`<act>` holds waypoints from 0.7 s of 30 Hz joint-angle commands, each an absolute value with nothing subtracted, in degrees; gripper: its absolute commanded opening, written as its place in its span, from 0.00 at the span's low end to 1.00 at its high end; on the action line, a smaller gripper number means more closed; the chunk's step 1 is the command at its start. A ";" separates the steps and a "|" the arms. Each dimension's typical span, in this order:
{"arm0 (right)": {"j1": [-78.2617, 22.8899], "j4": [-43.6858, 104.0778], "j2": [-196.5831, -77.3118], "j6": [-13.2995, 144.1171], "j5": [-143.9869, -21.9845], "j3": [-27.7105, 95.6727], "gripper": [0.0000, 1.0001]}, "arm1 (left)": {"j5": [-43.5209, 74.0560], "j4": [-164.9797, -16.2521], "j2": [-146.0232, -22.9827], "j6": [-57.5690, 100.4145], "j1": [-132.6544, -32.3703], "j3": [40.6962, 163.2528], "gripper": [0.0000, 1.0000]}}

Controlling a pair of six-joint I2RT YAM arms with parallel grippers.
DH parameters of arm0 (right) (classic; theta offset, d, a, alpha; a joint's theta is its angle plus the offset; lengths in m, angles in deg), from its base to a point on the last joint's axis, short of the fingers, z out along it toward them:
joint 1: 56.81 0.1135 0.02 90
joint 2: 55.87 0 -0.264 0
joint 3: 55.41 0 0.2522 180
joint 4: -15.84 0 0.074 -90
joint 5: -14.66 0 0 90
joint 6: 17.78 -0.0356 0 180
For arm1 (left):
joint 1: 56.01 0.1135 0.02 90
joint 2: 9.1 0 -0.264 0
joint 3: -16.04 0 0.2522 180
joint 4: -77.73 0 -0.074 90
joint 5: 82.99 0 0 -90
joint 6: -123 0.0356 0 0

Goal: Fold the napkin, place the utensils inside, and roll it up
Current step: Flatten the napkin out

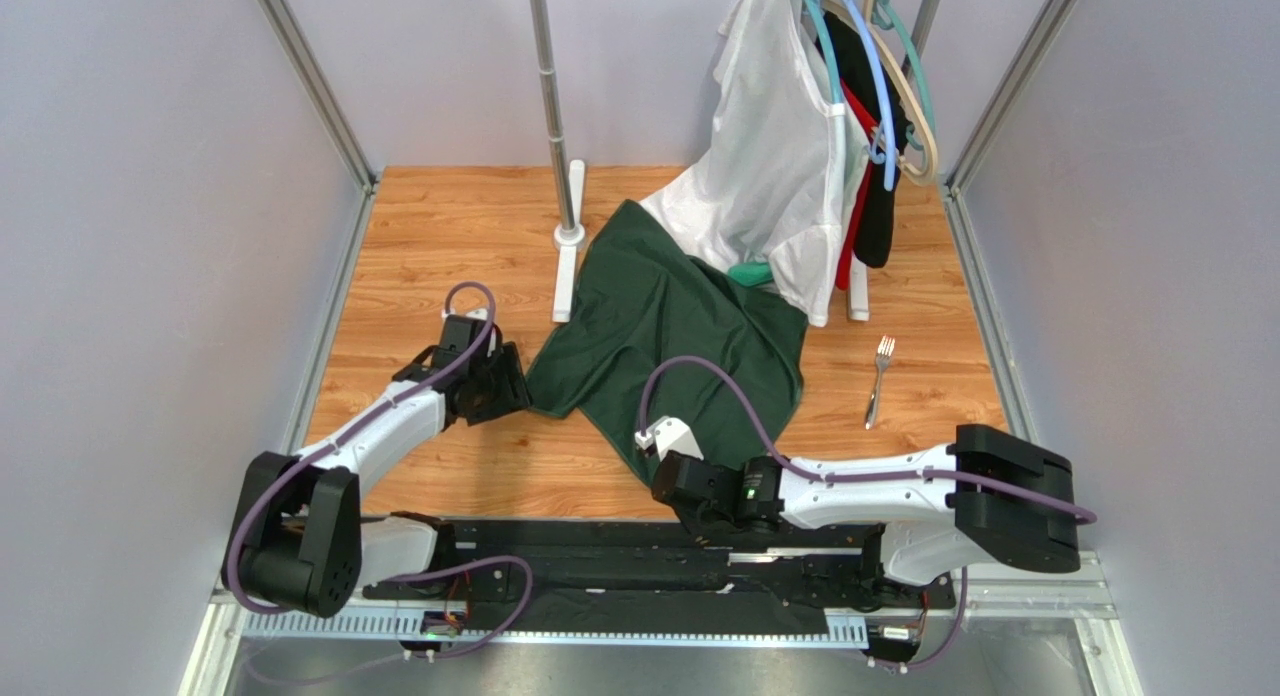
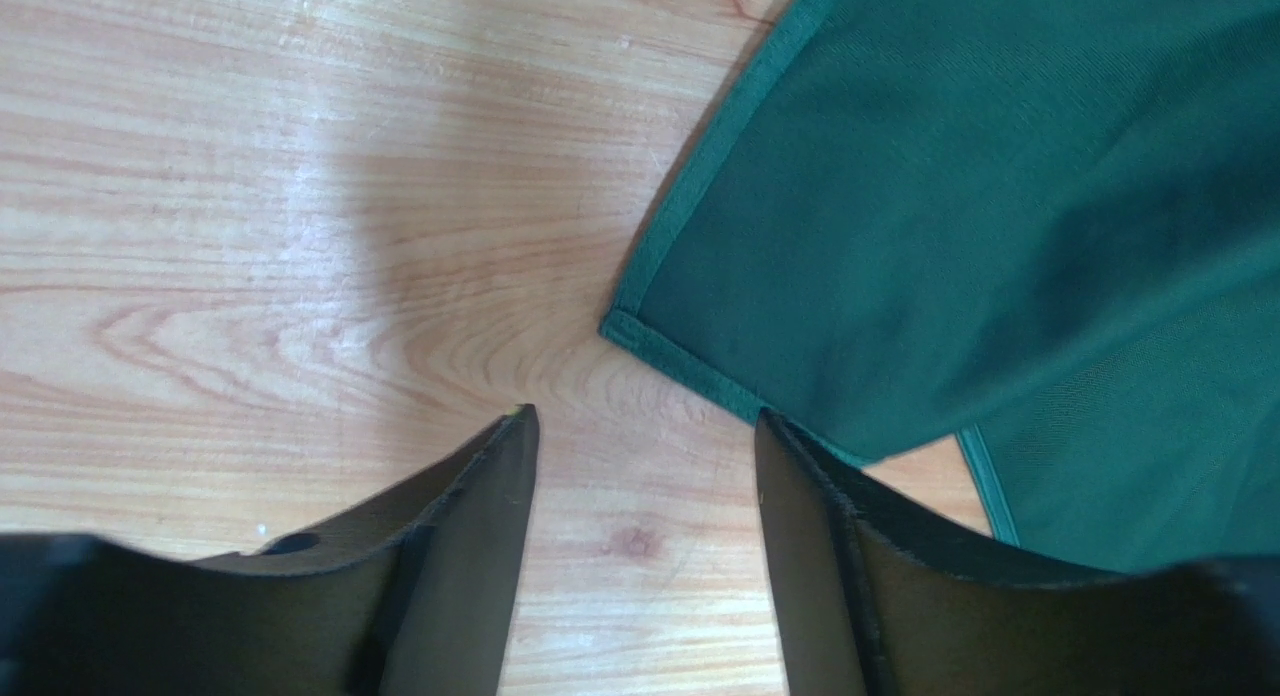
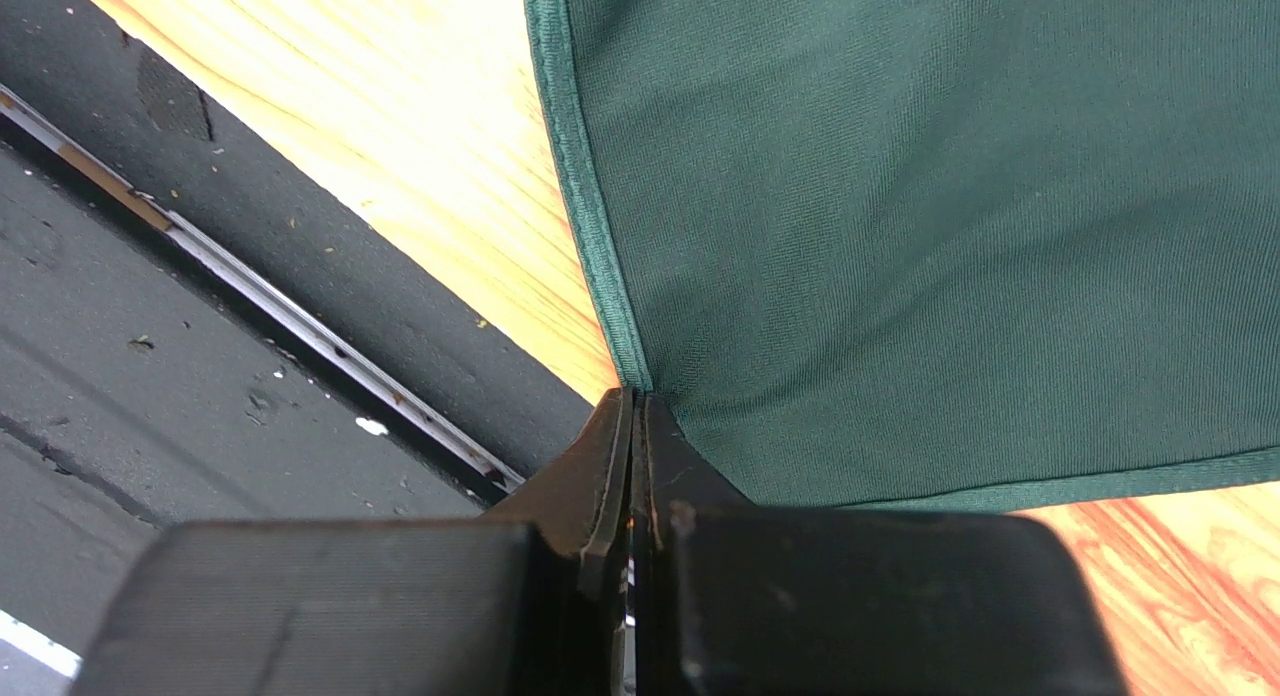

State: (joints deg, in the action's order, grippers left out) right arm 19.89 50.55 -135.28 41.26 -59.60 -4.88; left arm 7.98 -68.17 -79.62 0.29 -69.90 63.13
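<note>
The dark green napkin [image 1: 669,329] lies rumpled across the middle of the wooden table, its far end under the hanging white garment. My right gripper [image 1: 655,453] is at the napkin's near corner. In the right wrist view the fingers [image 3: 613,456] are pressed together where the hem of the napkin [image 3: 932,216] runs in between them. My left gripper [image 2: 646,426] is open just short of the napkin's left corner [image 2: 624,326], low over bare wood, with nothing between its fingers. One of the utensils, a silver fork [image 1: 879,381], lies apart on the table to the right of the cloth.
A rack at the back holds a white garment [image 1: 774,156] and several hangers with dark and red clothes. Its white pole and foot [image 1: 567,239] stand left of the napkin's far end. A black rail [image 3: 226,366] runs along the table's near edge.
</note>
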 commanded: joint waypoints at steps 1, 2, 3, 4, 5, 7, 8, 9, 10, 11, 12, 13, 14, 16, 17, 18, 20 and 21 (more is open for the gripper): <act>20.18 52.01 -133.83 39.44 -59.35 -5.71 0.01 | 5.18 -71.54 -82.91 0.66 -70.25 65.84 0.58; 20.18 51.93 -133.83 39.35 -59.44 -5.71 0.01 | 4.12 -72.07 -83.53 0.48 -70.25 66.10 0.58; 20.09 51.92 -134.00 39.35 -59.35 -5.71 0.01 | 3.93 -72.25 -84.06 0.40 -70.25 66.28 0.57; 20.18 51.84 -133.91 39.35 -59.44 -5.62 0.01 | 3.93 -72.51 -85.37 0.40 -70.25 66.98 0.55; 20.18 51.84 -133.91 39.18 -59.44 -5.70 0.01 | 3.76 -72.26 -85.99 0.39 -70.25 67.33 0.55; 20.18 51.75 -133.74 39.18 -59.44 -5.71 0.01 | 2.97 -72.43 -87.23 -0.04 -70.34 67.86 0.54; 20.09 51.75 -133.48 39.09 -59.44 -5.79 0.01 | 2.27 -73.12 -87.14 -0.13 -70.34 67.77 0.53; 20.18 51.75 -133.47 38.91 -59.44 -5.88 0.01 | 2.26 -73.74 -87.06 -0.22 -70.34 67.69 0.50; 20.18 51.66 -133.13 38.83 -59.35 -6.14 0.01 | 2.35 -74.27 -87.32 -0.22 -70.34 67.69 0.46; 20.18 51.66 -132.95 38.74 -59.26 -6.23 0.01 | 3.13 -74.36 -87.58 -0.05 -70.34 67.95 0.43; 20.18 51.66 -132.95 38.82 -59.35 -6.23 0.01 | 3.49 -73.84 -87.84 0.39 -70.34 68.38 0.40; 20.18 51.84 -132.77 38.82 -59.26 -6.23 0.01 | 3.75 -73.40 -88.54 0.57 -70.34 69.17 0.39; 20.18 51.84 -132.86 38.74 -59.17 -6.15 0.01 | 4.19 -72.52 -88.64 0.66 -70.34 69.35 0.39; 20.18 51.75 -132.86 39.00 -59.08 -5.97 0.01 | 4.63 -72.34 -88.20 0.92 -70.43 69.18 0.39; 20.18 51.66 -132.95 39.00 -59.08 -5.88 0.01 | 5.24 -72.25 -88.02 0.92 -70.60 69.09 0.39; 20.18 51.57 -133.12 39.09 -59.08 -5.79 0.01 | 5.51 -72.08 -87.85 1.10 -70.78 68.92 0.39; 20.18 51.49 -133.73 39.00 -59.08 -5.36 0.01 | 5.60 -71.38 -87.67 1.10 -71.30 69.00 0.39; 20.09 51.40 -133.91 39.17 -59.00 -5.27 0.01 | 5.43 -71.11 -87.67 1.27 -71.48 69.00 0.39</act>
